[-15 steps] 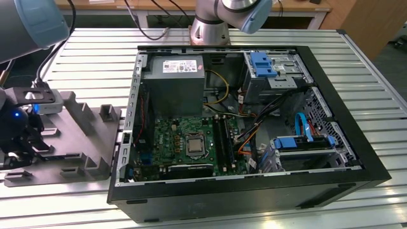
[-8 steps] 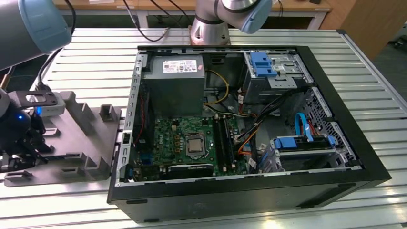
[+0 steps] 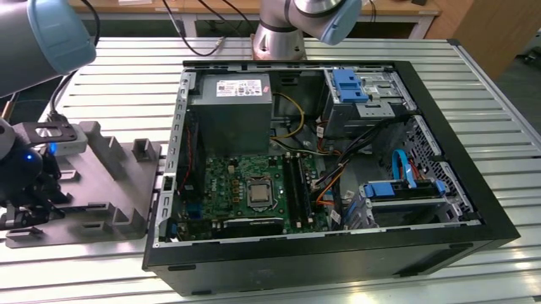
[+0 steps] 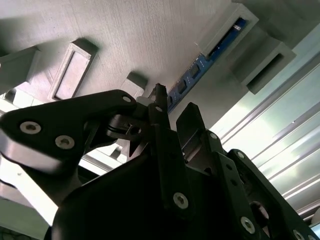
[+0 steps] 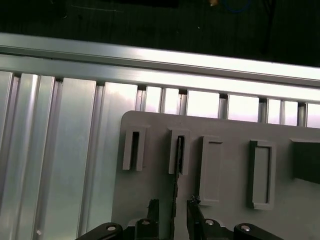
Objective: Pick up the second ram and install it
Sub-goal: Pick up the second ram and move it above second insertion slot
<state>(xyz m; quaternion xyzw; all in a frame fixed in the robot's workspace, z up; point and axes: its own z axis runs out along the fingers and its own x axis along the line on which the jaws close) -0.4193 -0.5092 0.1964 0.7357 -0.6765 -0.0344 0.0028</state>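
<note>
Jaws parted astride second ram (image 4: 201,62) in gray holder (image 3: 114,183); computer case (image 3: 338,266) beside.

1. The computer case (image 3: 439,228) lies open on the counter (image 3: 127,69), with the motherboard (image 3: 245,183) on its floor.
2. The holder plate (image 3: 118,171) sits on the counter just beside the case, at the exterior view's left.
3. The second ram (image 5: 176,185) stands in a slot of the plate. The gripper (image 5: 172,201) is over it, with its fingers (image 5: 153,207) on either side of the stick and apart from it.

I see the gripper (image 5: 173,214) spread either side of the second ram (image 5: 176,172), gaps both sides, the dark stick on edge in a slot of the grey holder plate (image 5: 230,127), slatted metal table (image 5: 60,150) beneath
</note>
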